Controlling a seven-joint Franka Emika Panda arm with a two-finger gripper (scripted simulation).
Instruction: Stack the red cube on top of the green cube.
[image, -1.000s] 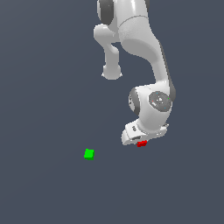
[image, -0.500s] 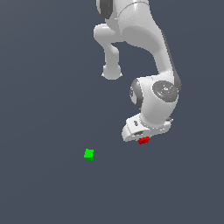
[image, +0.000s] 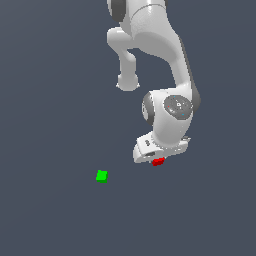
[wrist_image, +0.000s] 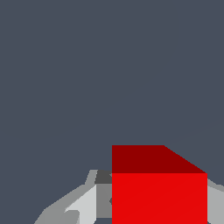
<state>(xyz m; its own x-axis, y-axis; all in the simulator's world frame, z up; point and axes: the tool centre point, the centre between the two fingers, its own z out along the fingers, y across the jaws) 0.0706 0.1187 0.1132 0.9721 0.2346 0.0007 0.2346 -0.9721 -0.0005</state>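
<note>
- Since the earlier frames, the arm's wrist housing has shifted slightly in the exterior view, while the red cube (image: 158, 161) remains in almost the same place under the hand; the green cube (image: 101, 176) has not moved.
- The gripper (image: 159, 159) hangs at the lower end of the white arm (image: 170, 112), on the exterior view's right, pointing down toward the dark grey floor (image: 50, 100).
- The red cube sits directly beneath the hand, only partly visible below the white gripper body in the exterior view.
- In the wrist view, the red cube (wrist_image: 158, 188) fills the space between the two fingers: one grey finger (wrist_image: 83, 203) lies against one side face, and a sliver of the other shows at the opposite side.
- The fingers pinch the red cube between them, closed to the cube's width.
- Whether the red cube rests on the floor or is lifted clear of it cannot be told.
- The green cube lies alone on the floor, well apart from the gripper, toward the exterior view's left and slightly nearer the camera.
</note>
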